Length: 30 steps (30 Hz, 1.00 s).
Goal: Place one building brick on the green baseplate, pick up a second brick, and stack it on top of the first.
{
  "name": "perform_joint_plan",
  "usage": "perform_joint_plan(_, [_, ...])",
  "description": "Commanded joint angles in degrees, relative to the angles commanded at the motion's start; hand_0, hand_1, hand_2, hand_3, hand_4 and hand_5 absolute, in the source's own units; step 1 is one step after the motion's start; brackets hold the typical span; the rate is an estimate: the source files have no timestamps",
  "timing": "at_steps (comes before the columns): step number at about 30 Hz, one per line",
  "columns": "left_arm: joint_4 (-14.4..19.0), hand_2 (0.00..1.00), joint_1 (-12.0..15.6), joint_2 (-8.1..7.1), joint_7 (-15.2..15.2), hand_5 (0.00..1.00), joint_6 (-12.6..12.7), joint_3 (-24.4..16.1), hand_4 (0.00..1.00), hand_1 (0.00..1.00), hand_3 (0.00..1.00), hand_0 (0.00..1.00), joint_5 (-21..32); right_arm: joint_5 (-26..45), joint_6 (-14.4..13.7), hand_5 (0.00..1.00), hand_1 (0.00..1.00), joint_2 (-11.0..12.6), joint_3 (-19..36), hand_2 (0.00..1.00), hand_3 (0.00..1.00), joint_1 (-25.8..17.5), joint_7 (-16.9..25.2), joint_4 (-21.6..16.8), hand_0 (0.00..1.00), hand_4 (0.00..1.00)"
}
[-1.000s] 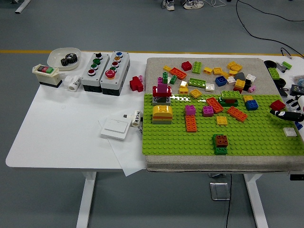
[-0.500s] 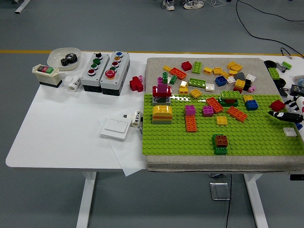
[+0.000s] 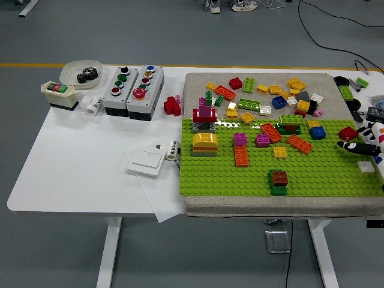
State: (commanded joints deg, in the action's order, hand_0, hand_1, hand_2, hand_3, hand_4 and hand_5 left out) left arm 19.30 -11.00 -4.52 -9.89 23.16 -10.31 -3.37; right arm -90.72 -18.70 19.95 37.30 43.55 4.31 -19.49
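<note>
White rectangular desk (image 3: 78, 174): carries all items listed; near edge at the picture's bottom.

Grey padded mat (image 3: 264, 207): covers the desk's right half, under the plate and loose bricks.

Green studded baseplate (image 3: 324, 174): flat on the mat's near half. It bears a yellow-and-grey block (image 3: 205, 144), an orange flat brick (image 3: 242, 156), two magenta bricks, a yellow square and, near its front edge, a brown brick stacked on a green brick (image 3: 278, 182).

Scattered plastic bricks (image 3: 264, 96): mixed colours, loose on the mat beyond the plate's far edge.

Two grey push-button boxes (image 3: 132, 88): side by side, far left of the mat.

White bowl holding a black gear (image 3: 81, 73): far left corner.

White flat switch plate (image 3: 146, 162): on paper, just left of the baseplate.

Right hand, black-and-white (image 3: 359, 144): enters at the right edge, over the plate's far right corner; fingers open, holding nothing; a dark red brick (image 3: 347, 133) sits on the studs just beyond the fingertips.

Small white square tile (image 3: 365, 167): on the plate, near the hand.
</note>
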Motion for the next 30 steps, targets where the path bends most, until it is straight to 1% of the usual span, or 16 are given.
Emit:
perform_joint_plan(7, [0.0, 0.757, -0.1, -0.02, 0.0, 0.671, 0.0, 0.0, 0.658, 0.765, 0.596, 0.789, 0.0, -0.6, 0.5, 0.759, 0.64, -0.1, 0.1, 0.698, 0.652, -0.1, -0.2, 0.1, 0.639, 0.899])
perform_joint_plan(9, [0.0, 0.757, -0.1, -0.02, 0.0, 0.671, 0.0, 0.1, 0.658, 0.765, 0.596, 0.789, 0.2, -0.6, 0.5, 0.759, 0.64, -0.1, 0.0, 0.698, 0.652, -0.1, -0.1, 0.0, 0.639, 0.899])
perform_joint_plan(10, [0.0, 0.757, -0.1, -0.02, 0.1, 0.67, 0.0, 0.1, 0.658, 0.765, 0.595, 0.788, 0.2, -0.6, 0.4, 0.757, 0.638, 0.0, -0.2, 0.694, 0.643, -0.2, 0.0, -0.1, 0.634, 0.876])
perform_joint_plan(16, [0.0, 0.757, 0.0, -0.01, 0.2, 0.67, 0.0, 0.2, 0.658, 0.765, 0.595, 0.788, 0.4, -0.4, 0.0, 0.757, 0.638, 0.4, -1.0, 0.694, 0.643, -0.6, 0.3, -1.0, 0.634, 0.876])
perform_joint_plan(17, [0.0, 0.757, 0.0, -0.01, 0.2, 0.671, 0.0, 0.2, 0.658, 0.765, 0.595, 0.787, 0.4, -0.5, -0.1, 0.745, 0.631, 0.5, -1.2, 0.679, 0.619, -0.8, 0.3, -1.4, 0.596, 0.893])
perform_joint_plan(22, [-0.1, 0.757, 0.2, 0.02, 0.1, 0.671, -0.1, 0.1, 0.658, 0.765, 0.595, 0.787, 0.3, -1.1, -1.3, 0.745, 0.631, 1.0, -2.4, 0.679, 0.619, -1.3, 0.6, -3.1, 0.596, 0.893])
perform_joint_plan(23, [-0.1, 0.757, 0.3, 0.02, 0.1, 0.671, -0.1, 0.1, 0.658, 0.765, 0.595, 0.786, 0.3, -1.2, -1.5, 0.743, 0.601, 1.1, -2.5, 0.654, 0.588, -1.4, 0.7, -3.4, 0.579, 0.894])
perform_joint_plan(28, [-0.1, 0.757, 0.4, 0.04, 0.2, 0.671, -0.1, 0.2, 0.658, 0.765, 0.595, 0.786, 0.4, -2.2, -2.5, 0.743, 0.601, 1.8, -2.9, 0.654, 0.588, -1.9, 1.0, -5.4, 0.579, 0.894])
perform_joint_plan(29, [-0.1, 0.755, 0.4, 0.04, 0.2, 0.672, -0.1, 0.2, 0.658, 0.765, 0.595, 0.785, 0.5, -2.5, -2.6, 0.727, 0.575, 1.9, -2.9, 0.632, 0.572, -2.0, 1.0, -5.8, 0.547, 0.873])
perform_joint_plan(30, [-0.1, 0.755, 0.4, 0.05, 0.2, 0.672, -0.1, 0.2, 0.658, 0.765, 0.595, 0.785, 0.5, -3.2, -2.8, 0.727, 0.575, 2.1, -2.9, 0.632, 0.572, -2.2, 1.0, -6.2, 0.547, 0.873])
